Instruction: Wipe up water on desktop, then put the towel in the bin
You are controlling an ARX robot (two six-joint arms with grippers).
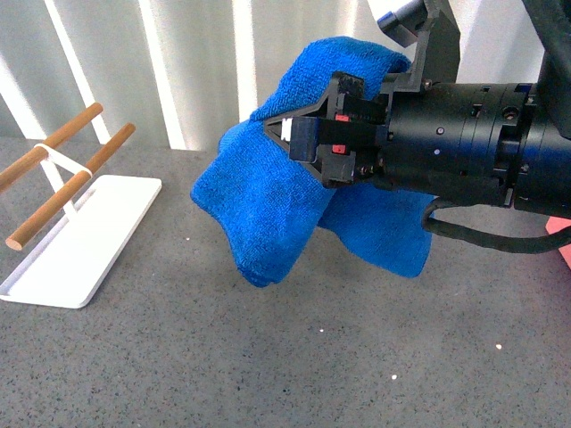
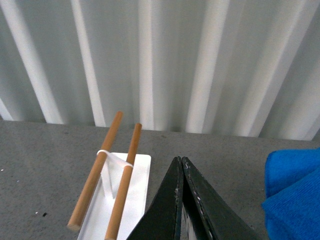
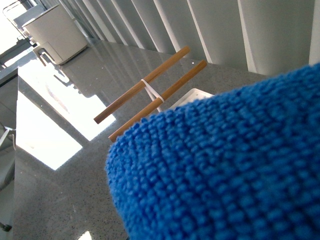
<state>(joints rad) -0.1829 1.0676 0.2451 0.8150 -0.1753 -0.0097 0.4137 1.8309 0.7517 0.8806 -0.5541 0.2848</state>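
The right pincer (image 1: 290, 138) is clamped on a bunched fold of the towel (image 1: 268, 214). It carries the cloth clear of the bench (image 1: 268, 374), well to the right of the white tray (image 1: 98, 232). Gripped near its middle, the towel hangs in two loose lobes whose lowest corner sits above the grey surface, apparently not touching it. That looks like a carrying hold, not a wiping one: a cloth pressed flat would be spread out under the arm. My guess is that the wiping is done or nearly done, though no wet patch can be made out on the speckled stone either way.

The bin (image 1: 566, 254) shows only as a red sliver at the frame's edge. It is on the far side of the towel from the tray, so the remaining move is probably a swing away from the tray and a release over the opening. The high grip suits that, since the hanging ends should clear the wall.

The left pincer (image 2: 180, 162) has its two dark fingers pressed together with nothing between them. It is back from the tray, out of the overhead view. There it is out of the carrying arm's way but moving. The tray's two wooden rods (image 1: 62, 201) are bare.
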